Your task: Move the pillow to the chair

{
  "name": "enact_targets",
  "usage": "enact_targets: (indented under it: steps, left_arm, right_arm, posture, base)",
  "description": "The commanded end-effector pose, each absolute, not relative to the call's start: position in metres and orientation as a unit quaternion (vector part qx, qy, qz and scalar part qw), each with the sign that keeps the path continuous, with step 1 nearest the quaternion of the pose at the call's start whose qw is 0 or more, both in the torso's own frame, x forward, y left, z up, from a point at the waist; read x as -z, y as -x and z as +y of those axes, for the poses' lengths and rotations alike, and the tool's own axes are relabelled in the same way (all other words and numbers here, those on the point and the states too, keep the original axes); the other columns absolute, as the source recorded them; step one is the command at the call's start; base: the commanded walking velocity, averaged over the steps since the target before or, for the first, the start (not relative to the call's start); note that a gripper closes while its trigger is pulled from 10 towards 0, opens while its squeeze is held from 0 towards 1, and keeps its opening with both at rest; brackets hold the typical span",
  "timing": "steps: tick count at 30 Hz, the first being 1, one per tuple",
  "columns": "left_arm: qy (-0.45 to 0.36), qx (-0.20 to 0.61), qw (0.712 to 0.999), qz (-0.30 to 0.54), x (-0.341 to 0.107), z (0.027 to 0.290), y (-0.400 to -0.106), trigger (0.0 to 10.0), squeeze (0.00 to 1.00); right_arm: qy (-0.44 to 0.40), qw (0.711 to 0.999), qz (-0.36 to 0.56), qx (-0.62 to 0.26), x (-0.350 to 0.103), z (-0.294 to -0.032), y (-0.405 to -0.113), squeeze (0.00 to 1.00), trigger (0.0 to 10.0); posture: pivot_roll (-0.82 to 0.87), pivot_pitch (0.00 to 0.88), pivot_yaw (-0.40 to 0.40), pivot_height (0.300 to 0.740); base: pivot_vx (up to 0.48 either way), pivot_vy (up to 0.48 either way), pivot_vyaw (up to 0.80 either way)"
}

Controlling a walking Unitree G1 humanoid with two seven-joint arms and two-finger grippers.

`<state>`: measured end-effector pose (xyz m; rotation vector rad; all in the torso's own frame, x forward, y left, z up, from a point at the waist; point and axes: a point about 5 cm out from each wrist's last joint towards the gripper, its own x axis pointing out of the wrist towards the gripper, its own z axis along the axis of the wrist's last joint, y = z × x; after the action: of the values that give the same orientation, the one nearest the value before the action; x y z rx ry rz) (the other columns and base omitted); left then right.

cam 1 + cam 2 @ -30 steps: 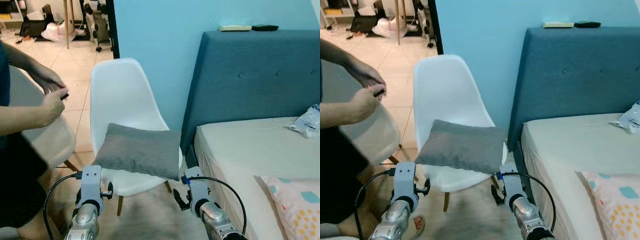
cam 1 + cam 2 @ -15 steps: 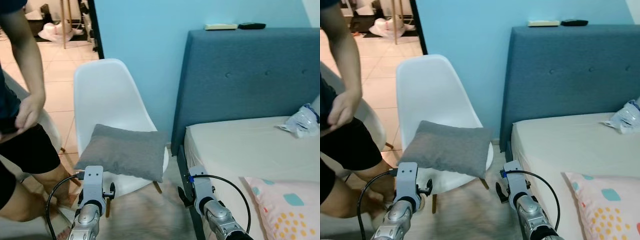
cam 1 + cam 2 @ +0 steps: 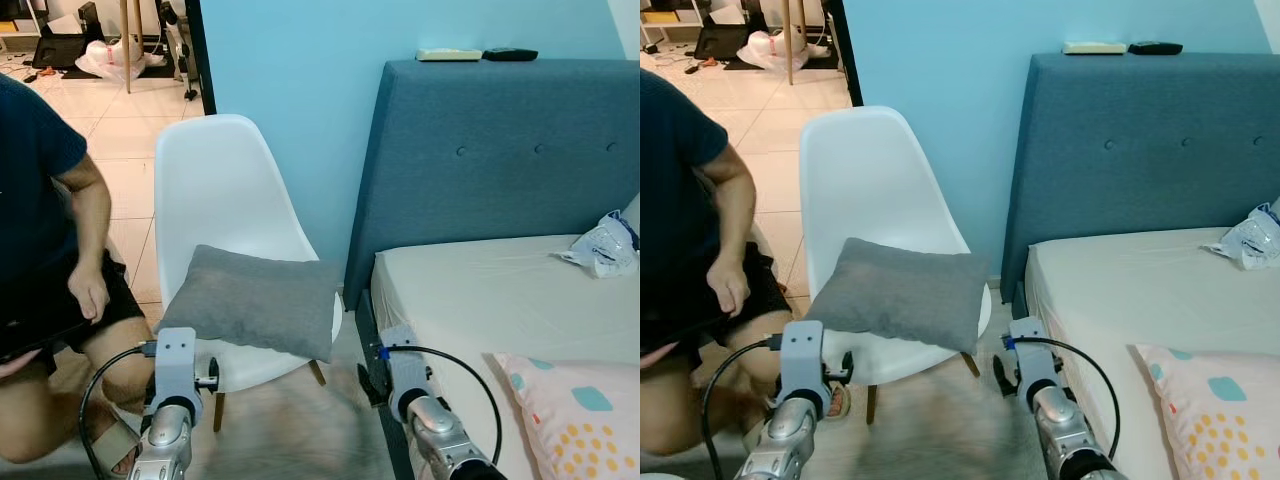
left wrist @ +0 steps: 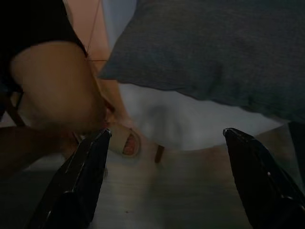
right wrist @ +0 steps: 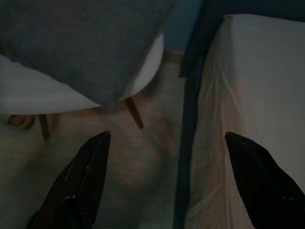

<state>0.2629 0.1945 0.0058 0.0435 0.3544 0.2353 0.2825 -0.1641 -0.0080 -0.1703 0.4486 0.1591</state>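
A grey pillow [image 3: 255, 300] lies flat on the seat of a white shell chair [image 3: 215, 190], its right corner hanging over the seat's edge. Both silver arms reach forward low in front of the chair. The left arm [image 3: 172, 400] is just before the seat's front left; its gripper [image 4: 167, 176] is open and holds nothing, with the pillow [image 4: 214, 47] and chair seat [image 4: 181, 124] just ahead. The right arm [image 3: 410, 390] is by the bed's corner. Its gripper [image 5: 167, 181] is open and holds nothing; the pillow [image 5: 71, 43] lies ahead to one side.
A person in a dark shirt [image 3: 40, 200] crouches close to the chair's left side, a sandalled foot [image 4: 126, 143] near the chair leg. On the right stand a bed [image 3: 480, 290] with a blue headboard [image 3: 500, 150], a patterned pillow [image 3: 580, 400] and a plastic bag [image 3: 600, 245].
The person has gone from standing with raised hands to crouching beside the chair. The camera has swung a little to the right. The pillow has stayed on the chair seat.
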Motion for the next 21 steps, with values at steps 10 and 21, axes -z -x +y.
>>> enact_targets:
  steps: [10,21]
  left_arm:
    - [-0.026,-0.124,0.977,0.170,-0.0079,0.1978,-0.2650,10.0,0.00]
    - [-0.030,-0.121,0.976,0.177,-0.0060,0.1981,-0.2644,10.0,0.00]
  right_arm:
    - [0.052,0.971,0.223,-0.068,0.0061,-0.1677,-0.2848,0.00,10.0]
    - [0.047,0.970,0.230,-0.057,0.0087,-0.1696,-0.2823,0.00,10.0]
  posture:
    - [0.05,0.041,-0.017,0.740]
    - [0.05,0.047,-0.013,0.740]
  base:
    - [0.000,0.000,-0.38]
    - [0.000,0.000,-0.80]
